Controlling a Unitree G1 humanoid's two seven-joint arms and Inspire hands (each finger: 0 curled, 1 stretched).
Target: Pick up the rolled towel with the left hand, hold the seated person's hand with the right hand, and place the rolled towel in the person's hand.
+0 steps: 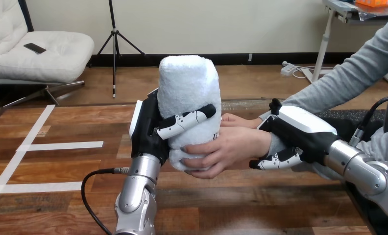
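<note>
A white rolled towel [188, 88] stands upright above the middle of the wooden table [60, 196]. My left hand [150, 127] is shut on it from the left, its thumb [187, 122] lying across the towel's front. The person's hand [229, 149] reaches in from the right and cups the towel's lower part, fingers wrapped across its front. My right hand [295, 134] is on the person's wrist, with fingers [278, 160] curled beneath it and the palm over it.
Strips of white tape [60, 145] mark the table at the left. The person's grey sleeve [349, 78] slants down from the upper right. My right forearm [363, 169] reaches in from the lower right.
</note>
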